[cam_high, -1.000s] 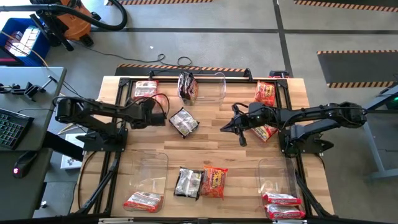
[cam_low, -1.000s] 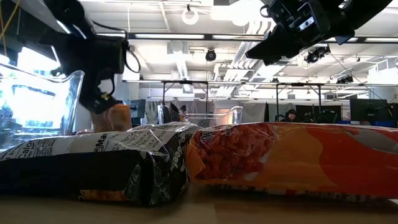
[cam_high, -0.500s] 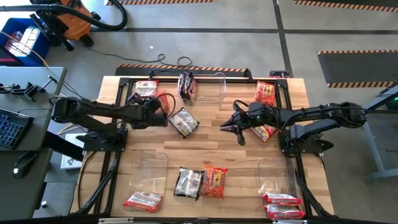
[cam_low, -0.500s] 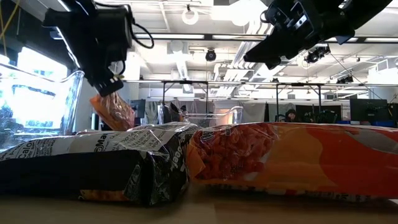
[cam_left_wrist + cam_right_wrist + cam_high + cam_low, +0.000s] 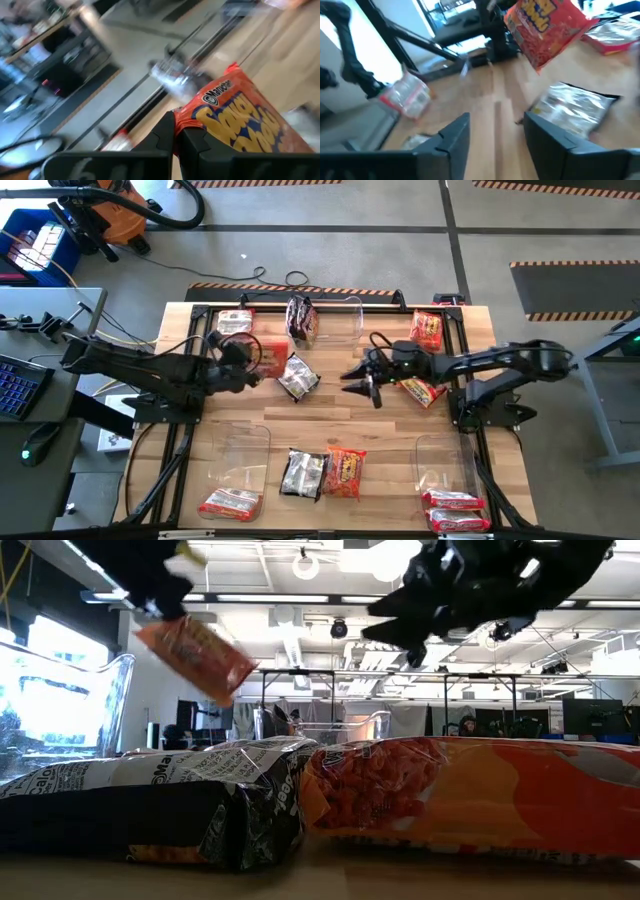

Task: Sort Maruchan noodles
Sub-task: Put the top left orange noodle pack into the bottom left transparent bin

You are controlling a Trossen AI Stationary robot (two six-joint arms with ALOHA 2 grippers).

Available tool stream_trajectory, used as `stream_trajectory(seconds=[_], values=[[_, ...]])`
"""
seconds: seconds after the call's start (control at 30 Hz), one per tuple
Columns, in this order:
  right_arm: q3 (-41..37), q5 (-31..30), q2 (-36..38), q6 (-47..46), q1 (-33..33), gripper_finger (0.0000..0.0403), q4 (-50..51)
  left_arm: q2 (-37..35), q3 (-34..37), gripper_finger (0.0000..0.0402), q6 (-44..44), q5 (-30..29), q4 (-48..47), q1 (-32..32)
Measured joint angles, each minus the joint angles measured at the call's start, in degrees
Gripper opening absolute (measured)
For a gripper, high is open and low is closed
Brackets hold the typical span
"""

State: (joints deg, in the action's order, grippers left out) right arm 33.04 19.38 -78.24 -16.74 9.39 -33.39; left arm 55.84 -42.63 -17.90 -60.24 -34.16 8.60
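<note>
The left end effector [image 5: 160, 590] is clamped on an orange-red noodle packet [image 5: 197, 656], which hangs tilted, long axis slanting downward; the right end effector [image 5: 495, 137] is spread apart.

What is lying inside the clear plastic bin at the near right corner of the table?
Inside the clear plastic bin, two pinkish red-and-white flat ramen packets lie side by side at its near end. The rest shows only bare wood. Whether anything lies under the packets is hidden.

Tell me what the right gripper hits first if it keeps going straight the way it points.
Likely the orange packet hanging in the left gripper; the dark silver packet lies lower, on the table.
</note>
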Motion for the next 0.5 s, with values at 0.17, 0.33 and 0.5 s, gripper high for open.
stream_trajectory(seconds=[0.17, 0.33, 0.5], values=[[0.0, 3.8, -12.1, -8.6, 1.5, 0.0207, -21.9, -0.6, 0.0, 0.0, 10.6, 2.5, 13.8, 1.4], [0.9, 3.4, -23.3, -19.3, 3.8, 0.0216, -44.3, -0.6, 0.0, 0.0, 16.1, 7.1, 23.8, 1.3], [7.0, 3.7, -32.5, -26.8, 4.5, 0.0216, -53.3, -0.6, 0.0, 0.0, 19.9, 7.3, 31.6, 1.3]])
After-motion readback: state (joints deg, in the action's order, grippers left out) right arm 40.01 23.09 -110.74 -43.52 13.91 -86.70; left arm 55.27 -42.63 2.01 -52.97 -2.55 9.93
